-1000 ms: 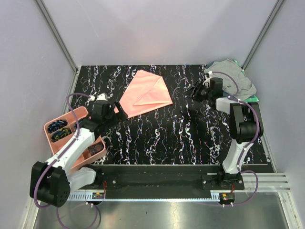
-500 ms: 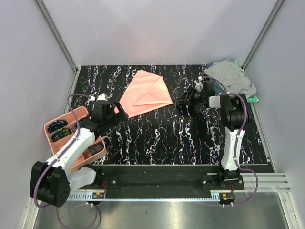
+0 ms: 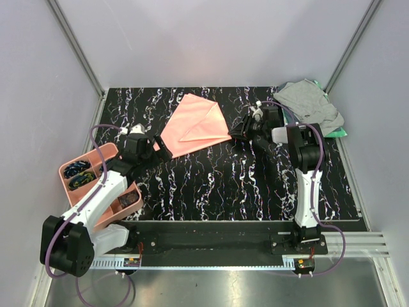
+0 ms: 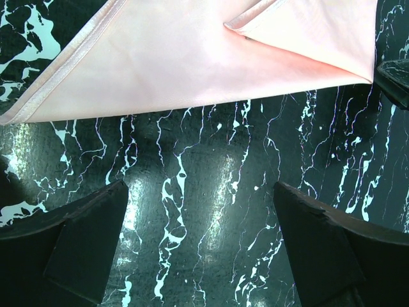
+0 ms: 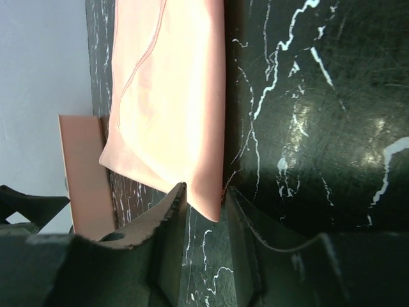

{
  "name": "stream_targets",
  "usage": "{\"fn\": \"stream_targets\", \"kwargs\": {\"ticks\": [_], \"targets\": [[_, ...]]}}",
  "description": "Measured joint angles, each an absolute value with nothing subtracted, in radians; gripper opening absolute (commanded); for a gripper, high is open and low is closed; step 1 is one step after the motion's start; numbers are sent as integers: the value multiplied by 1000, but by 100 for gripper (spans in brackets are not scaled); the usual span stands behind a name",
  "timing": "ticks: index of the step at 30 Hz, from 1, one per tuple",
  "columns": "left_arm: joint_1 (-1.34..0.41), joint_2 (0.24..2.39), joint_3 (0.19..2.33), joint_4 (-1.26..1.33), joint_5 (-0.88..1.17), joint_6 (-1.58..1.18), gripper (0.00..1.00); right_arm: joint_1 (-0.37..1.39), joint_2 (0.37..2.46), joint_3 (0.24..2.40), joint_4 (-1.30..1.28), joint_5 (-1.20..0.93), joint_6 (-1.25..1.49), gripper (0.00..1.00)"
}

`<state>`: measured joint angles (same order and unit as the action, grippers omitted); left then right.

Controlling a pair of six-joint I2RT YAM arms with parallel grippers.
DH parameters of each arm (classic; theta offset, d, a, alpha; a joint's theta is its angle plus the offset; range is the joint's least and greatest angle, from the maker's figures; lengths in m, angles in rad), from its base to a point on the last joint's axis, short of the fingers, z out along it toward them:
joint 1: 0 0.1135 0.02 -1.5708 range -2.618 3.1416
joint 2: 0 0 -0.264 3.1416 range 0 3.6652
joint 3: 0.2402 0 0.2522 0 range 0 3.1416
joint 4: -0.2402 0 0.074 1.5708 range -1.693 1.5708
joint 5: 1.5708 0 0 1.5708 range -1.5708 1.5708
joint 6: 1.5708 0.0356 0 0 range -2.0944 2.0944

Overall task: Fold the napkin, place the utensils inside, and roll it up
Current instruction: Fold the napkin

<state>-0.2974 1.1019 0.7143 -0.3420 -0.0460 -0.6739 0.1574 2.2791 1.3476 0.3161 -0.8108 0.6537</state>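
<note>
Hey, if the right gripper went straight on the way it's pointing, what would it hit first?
Probably the napkin: its pointed corner lies straight ahead of the right gripper, in line with the gap between its jaws. Depth is hard to judge.

left pincer agape, right pincer half-parted

A robotics lab cell: plain panel walls on aluminium struts enclose a black marbled table.

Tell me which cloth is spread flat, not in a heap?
The pink napkin, mid-table, lies flat with a flap folded over. The grey cloth sits crumpled in the far right corner, over a green one.
</note>
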Motion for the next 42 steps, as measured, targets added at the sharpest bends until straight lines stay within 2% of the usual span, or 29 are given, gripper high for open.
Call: {"fn": "stream_targets", "kwargs": {"ticks": [2,10,14,15,16,20,28,42], "targets": [[-297,1102,714,-342,-45,-673,99,157,2281,1348,315,-806,653,33],[-297,1102,714,-342,-39,-667,99,157,2282,1348,299,-805,652,33],[-297,1102,714,-341,-37,-663,99,159,2282,1348,296,-806,651,27],[-297,1102,714,-341,-37,-663,99,159,2282,1348,292,-806,649,25],[-297,1102,714,-341,-37,-663,99,159,2283,1348,290,-807,648,18],[-297,1102,714,-341,-33,-662,99,163,2286,1348,277,-806,640,0],[-301,1129,723,-339,-28,-631,99,164,2247,1282,302,-756,649,0],[-418,1333,839,-290,-22,-583,99,89,1724,758,202,-297,622,0]]}}
